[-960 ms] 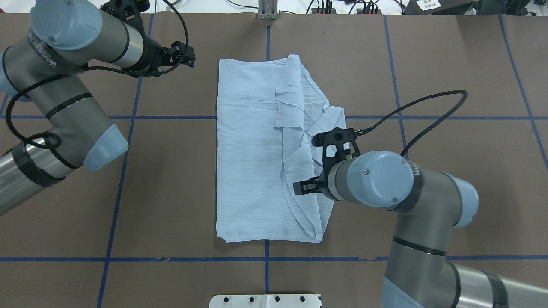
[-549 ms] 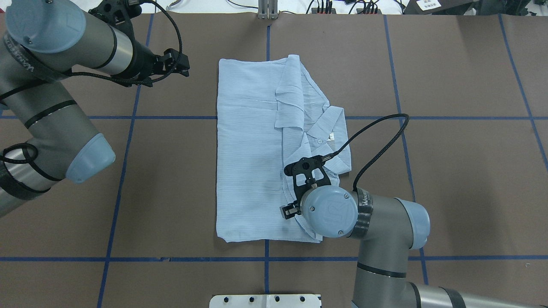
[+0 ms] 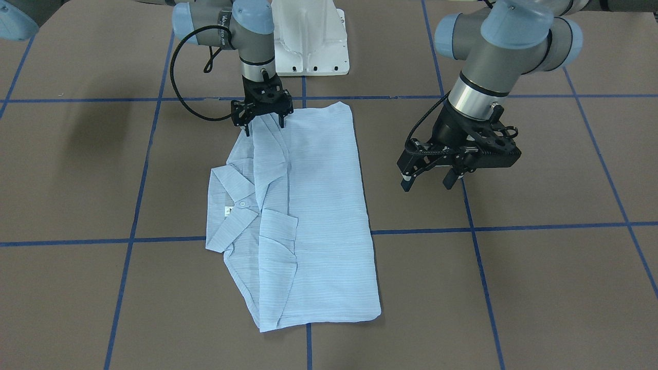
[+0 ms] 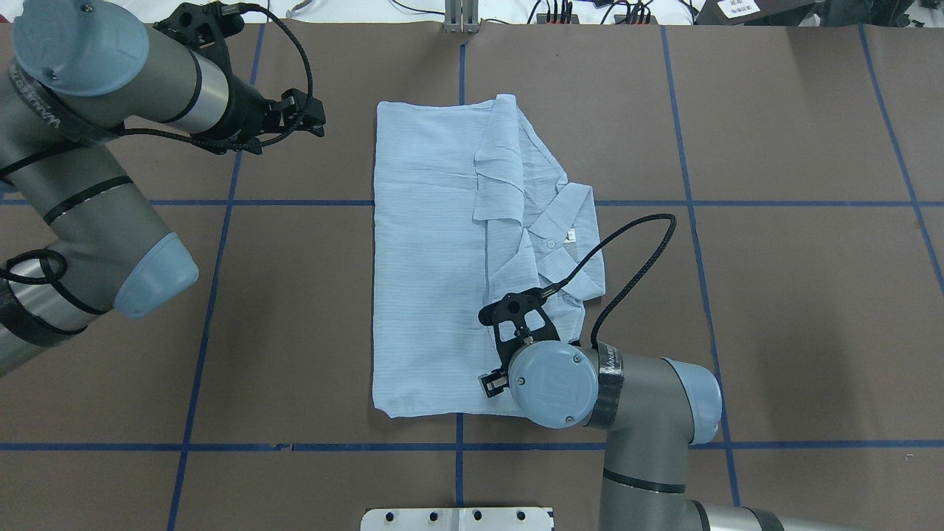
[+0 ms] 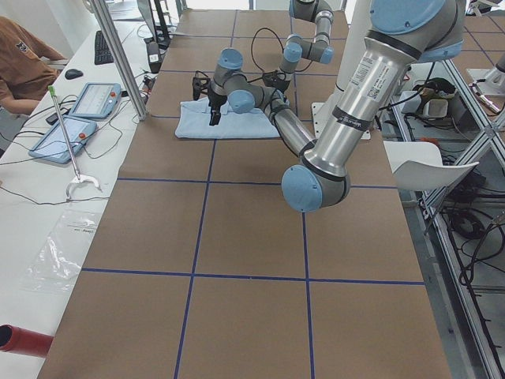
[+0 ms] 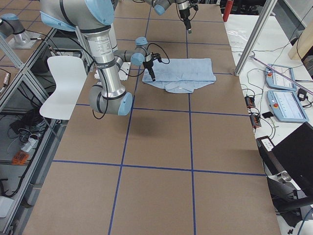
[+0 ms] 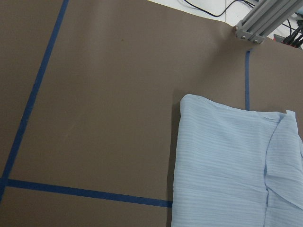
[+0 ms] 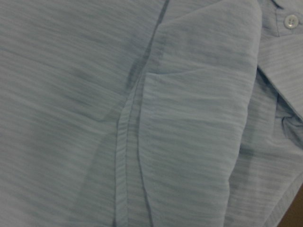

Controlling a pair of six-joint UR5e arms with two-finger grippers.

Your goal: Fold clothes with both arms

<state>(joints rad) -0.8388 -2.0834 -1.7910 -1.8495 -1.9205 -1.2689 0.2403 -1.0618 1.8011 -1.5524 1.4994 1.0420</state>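
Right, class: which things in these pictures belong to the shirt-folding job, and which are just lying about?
Job: shirt, left gripper, right gripper.
Lying about: white chair, tablets, keyboard, plastic bag, red tube.

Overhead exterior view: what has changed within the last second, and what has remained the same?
The right gripper moved along the shirt toward the robot, to its near edge, uncovering the collar. The left gripper drew back slightly, beside the shirt. Nothing was gripped or released; the shirt lies unchanged.
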